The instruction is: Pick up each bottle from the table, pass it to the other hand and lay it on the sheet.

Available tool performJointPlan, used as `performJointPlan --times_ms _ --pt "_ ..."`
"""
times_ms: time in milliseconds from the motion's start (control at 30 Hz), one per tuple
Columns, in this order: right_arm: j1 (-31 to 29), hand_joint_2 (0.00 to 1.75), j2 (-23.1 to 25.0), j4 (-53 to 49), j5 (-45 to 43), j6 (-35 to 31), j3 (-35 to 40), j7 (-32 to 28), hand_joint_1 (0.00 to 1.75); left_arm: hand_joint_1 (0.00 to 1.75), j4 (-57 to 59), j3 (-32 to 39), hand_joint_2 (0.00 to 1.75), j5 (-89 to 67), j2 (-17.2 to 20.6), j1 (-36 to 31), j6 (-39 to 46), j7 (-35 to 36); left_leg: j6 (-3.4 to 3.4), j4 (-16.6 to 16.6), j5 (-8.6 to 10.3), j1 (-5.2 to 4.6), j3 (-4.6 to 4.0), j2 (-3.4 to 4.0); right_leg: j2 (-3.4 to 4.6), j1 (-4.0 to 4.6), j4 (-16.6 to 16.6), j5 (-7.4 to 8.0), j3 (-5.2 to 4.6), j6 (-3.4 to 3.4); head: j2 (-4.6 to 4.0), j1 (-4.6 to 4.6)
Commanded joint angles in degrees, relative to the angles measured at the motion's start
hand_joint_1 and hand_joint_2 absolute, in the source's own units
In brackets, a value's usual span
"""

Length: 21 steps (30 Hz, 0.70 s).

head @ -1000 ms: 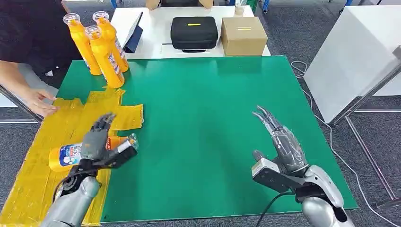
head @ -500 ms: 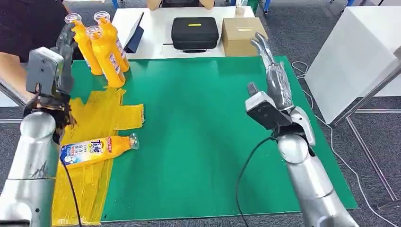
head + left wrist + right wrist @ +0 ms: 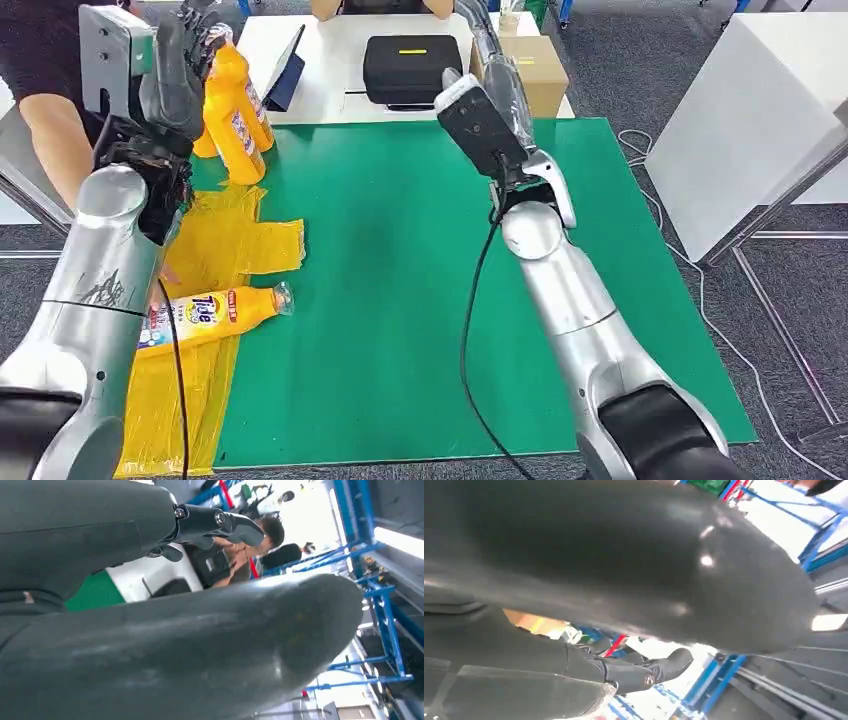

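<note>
Bottle (image 3: 205, 315) number one lies on its side on the yellow sheet (image 3: 225, 245) along the green tabletop's (image 3: 420, 270) left edge, cap pointing toward the table's middle. Both silver arms are raised above the mat. The left hand (image 3: 178, 70) stands upright near the far-left corner, fingers loosely extended and holding nothing, just in front of the standing bottles (image 3: 232, 105) clustered there. The right hand (image 3: 500, 75) hovers at the far edge, fingers straight and apart, empty. A person's arm (image 3: 55, 145) reaches in over the left edge. The next pick likely calls for a low, square wrap around one bottle's body, without toppling its close-packed neighbours.
</note>
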Motion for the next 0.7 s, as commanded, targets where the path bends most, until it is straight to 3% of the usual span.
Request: performJointPlan --times_ms 33,567,700 --pt "-4.4 0.0 3.2 9.7 2.8 -3.5 -2.2 1.5 0.0 0.0 10.9 -0.7 0.0 1.6 -2.5 -5.6 -1.2 0.5 -0.1 0.0 -0.09 0.04 0.1 0.0 -0.04 0.04 0.0 -0.08 0.13 -0.03 0.0 0.0" --pt "-3.5 0.0 3.0 8.5 5.5 -2.7 -3.5 0.7 0.0 0.0 11.4 -2.1 0.0 2.2 -3.0 -5.9 -2.1 -0.1 -0.15 0.1 -0.13 -0.01 0.05 0.01 -0.05 0.04 0.0 -0.09 0.08 -0.05 0.0 -0.02" --pt "-4.0 0.0 2.7 8.6 5.4 0.7 -3.6 0.8 0.0 0.0 11.6 -3.1 0.0 1.1 -2.8 -6.3 -1.8 0.5 -0.15 0.1 -0.15 0.0 0.08 0.01 -0.04 0.04 0.0 -0.11 0.1 -0.04 0.0 -0.02"
